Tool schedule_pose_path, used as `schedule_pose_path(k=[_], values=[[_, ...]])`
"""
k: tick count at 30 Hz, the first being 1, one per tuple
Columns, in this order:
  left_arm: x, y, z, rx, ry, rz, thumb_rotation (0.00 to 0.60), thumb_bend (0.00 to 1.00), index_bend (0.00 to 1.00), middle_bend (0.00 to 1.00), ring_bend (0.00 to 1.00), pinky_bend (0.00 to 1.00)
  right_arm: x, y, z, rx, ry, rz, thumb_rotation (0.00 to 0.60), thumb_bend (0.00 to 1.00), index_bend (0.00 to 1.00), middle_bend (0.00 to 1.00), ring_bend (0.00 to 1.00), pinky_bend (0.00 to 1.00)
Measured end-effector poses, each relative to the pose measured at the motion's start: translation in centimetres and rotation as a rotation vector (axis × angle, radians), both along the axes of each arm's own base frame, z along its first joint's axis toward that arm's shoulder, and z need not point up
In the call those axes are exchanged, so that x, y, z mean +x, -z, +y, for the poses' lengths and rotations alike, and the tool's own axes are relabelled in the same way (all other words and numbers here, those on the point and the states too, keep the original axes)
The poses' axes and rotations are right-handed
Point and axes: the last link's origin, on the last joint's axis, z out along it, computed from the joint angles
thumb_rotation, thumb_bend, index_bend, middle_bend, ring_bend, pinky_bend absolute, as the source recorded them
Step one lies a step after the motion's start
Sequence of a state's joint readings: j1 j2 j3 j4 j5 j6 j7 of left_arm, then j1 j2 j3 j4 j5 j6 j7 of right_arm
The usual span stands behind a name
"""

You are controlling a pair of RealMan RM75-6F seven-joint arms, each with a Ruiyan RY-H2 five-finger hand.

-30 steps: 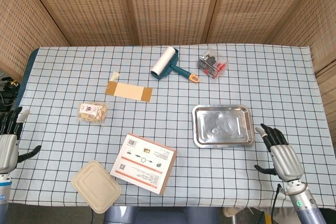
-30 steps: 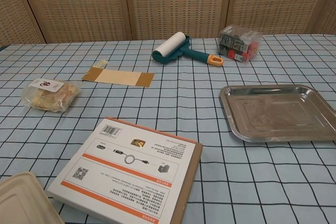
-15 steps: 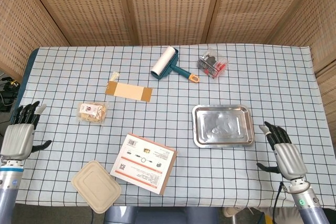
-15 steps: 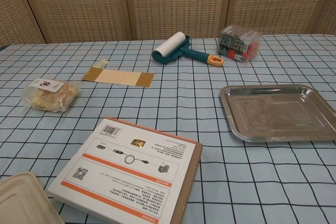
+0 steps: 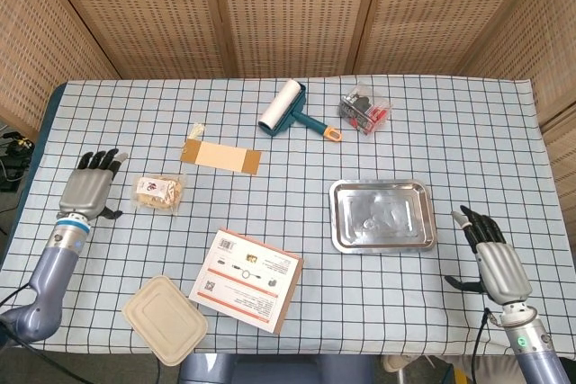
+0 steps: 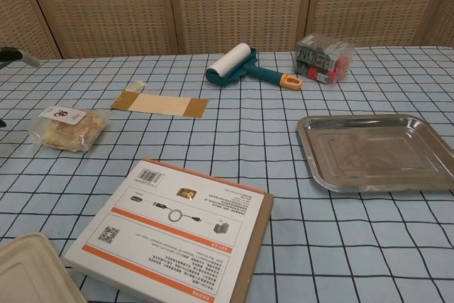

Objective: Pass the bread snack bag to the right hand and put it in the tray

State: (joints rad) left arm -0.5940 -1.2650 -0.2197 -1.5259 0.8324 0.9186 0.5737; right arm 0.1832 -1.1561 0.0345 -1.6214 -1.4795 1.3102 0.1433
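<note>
My left hand (image 5: 86,192), fingers spread and holding nothing, has swung in from the table's left edge over the past second and now hovers just beside the bread snack bag (image 5: 158,192), on its outer side and not yet touching it. In the chest view only a fingertip shows at the far left edge. My right hand (image 5: 493,258) is also open and empty; it has drifted slightly to the right and waits near the lower right corner of the tray (image 5: 341,232), a little apart from it. As I read it, the reach is nearly done and the grasp comes next; pickup, handover and placing are all still ahead.

The bag lies flat on the checked tablecloth (image 5: 450,132), left of centre, well apart from the tray, between my left hand and the white printed box (image 5: 247,279). Its long axis runs roughly across the table, left to right, tilted a little; the end with the white-and-red label points toward my left hand and the far side. Beyond it lies a strip of brown card (image 5: 221,156).
</note>
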Motion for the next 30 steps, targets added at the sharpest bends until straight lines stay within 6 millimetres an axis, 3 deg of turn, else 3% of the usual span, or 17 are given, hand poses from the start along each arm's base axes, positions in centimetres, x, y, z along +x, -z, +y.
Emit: schedule_pose_path(k=[4, 11, 13, 15, 18, 24, 30], values=[[0.5, 1.9, 2.3, -0.025, -0.007, 0.061, 0.6, 0.05, 0.05, 0.0, 0.0, 0.02, -0.3, -0.1, -0.3, -0.002, 0.012, 0.0, 0.6, 0.11, 0.04, 0.0, 0.0, 0.0], [0.8, 5.4, 4.2, -0.074, -0.038, 0.113, 0.6, 0.06, 0.24, 0.01, 0.05, 0.12, -0.5, -0.3, -0.5, -0.01, 0.019, -0.004, 0.6, 0.11, 0.04, 0.0, 0.0, 0.0], [0.9, 6.2, 4.5, -0.08, -0.038, 0.126, 0.6, 0.1, 0.33, 0.09, 0.13, 0.2, -0.6, -0.4, -0.5, -0.013, 0.023, -0.008, 0.6, 0.11, 0.04, 0.0, 0.0, 0.0], [1.0, 6.9, 4.7, -0.078, -0.035, 0.132, 0.6, 0.24, 0.46, 0.22, 0.25, 0.3, -0.6, -0.5, -0.6, -0.015, 0.024, -0.013, 0.6, 0.11, 0.04, 0.0, 0.0, 0.0], [1.3, 7.8, 4.8, -0.073, -0.022, 0.13, 0.6, 0.36, 0.58, 0.33, 0.35, 0.38, -0.6, -0.6, -0.6, -0.018, 0.022, -0.017, 0.6, 0.11, 0.04, 0.0, 0.0, 0.0], [2.5, 8.2, 4.7, -0.043, 0.028, 0.102, 0.6, 0.39, 0.62, 0.36, 0.38, 0.4, -0.6, -0.8, -0.6, -0.023, 0.023, -0.023, 0.6, 0.11, 0.04, 0.0, 0.0, 0.0], [5.7, 8.2, 4.6, -0.015, 0.112, -0.015, 0.6, 0.39, 0.61, 0.36, 0.38, 0.4, -0.6, -0.9, -0.7, -0.029, 0.026, -0.03, 0.6, 0.11, 0.04, 0.0, 0.0, 0.0]])
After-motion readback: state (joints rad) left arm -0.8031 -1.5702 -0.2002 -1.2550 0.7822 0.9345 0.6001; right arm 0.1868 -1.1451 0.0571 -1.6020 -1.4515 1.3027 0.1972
